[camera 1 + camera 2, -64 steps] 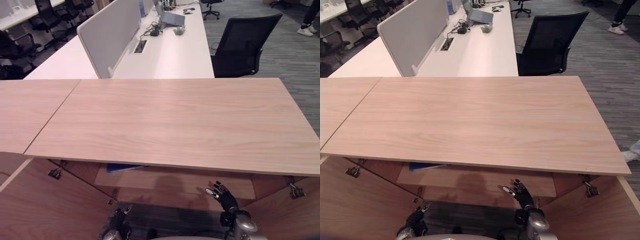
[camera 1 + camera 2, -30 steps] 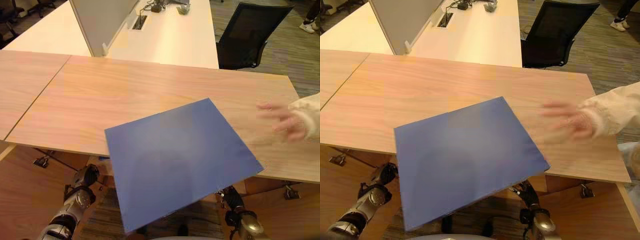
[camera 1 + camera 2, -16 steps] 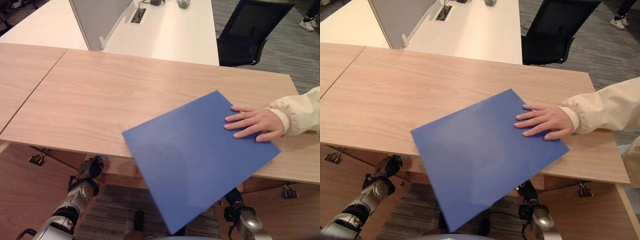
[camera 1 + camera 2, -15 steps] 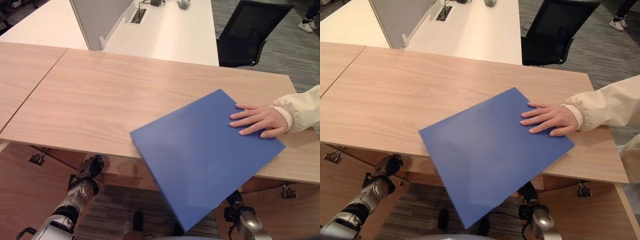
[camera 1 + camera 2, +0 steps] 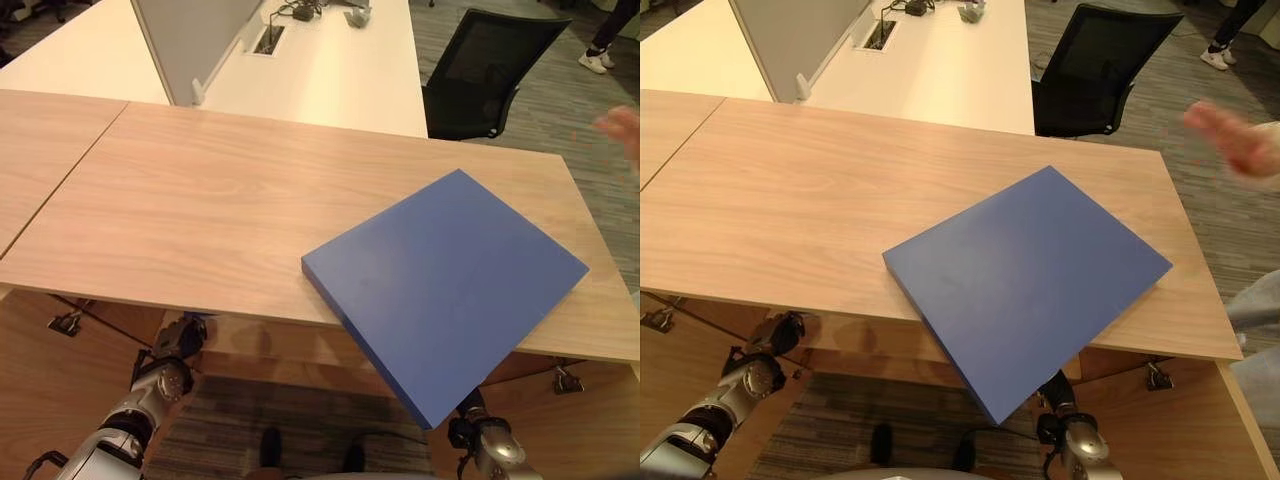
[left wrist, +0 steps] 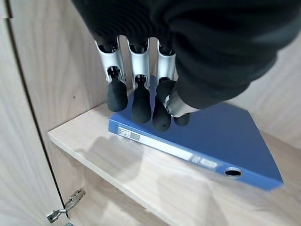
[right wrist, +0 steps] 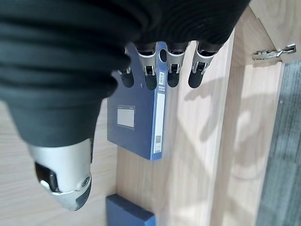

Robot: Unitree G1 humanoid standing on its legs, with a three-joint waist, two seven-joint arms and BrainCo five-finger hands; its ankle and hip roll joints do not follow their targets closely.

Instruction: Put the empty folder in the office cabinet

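Observation:
A blue folder (image 5: 450, 285) lies flat on the wooden cabinet top (image 5: 200, 200), at its right front, with one corner hanging over the front edge. Nothing holds it. My left hand (image 5: 172, 360) hangs below the top at the lower left, closed, its fingers (image 6: 141, 94) curled over another blue folder (image 6: 225, 136) lying on a shelf (image 6: 117, 165) inside the cabinet. My right hand (image 5: 1055, 395) is low under the overhanging corner, open, its fingers (image 7: 173, 70) straight over a shelved blue folder (image 7: 136, 117).
A person's hand (image 5: 1230, 140) hovers at the upper right, off the folder. Behind the cabinet stand a white desk (image 5: 330, 70) with a grey divider and a black office chair (image 5: 490, 70). The cabinet doors (image 5: 40, 400) stand open on both sides.
The person's hand has let go of the blue folder and pulled away to the upper right. The folder has slid right and further onto the top. My hands stay low.

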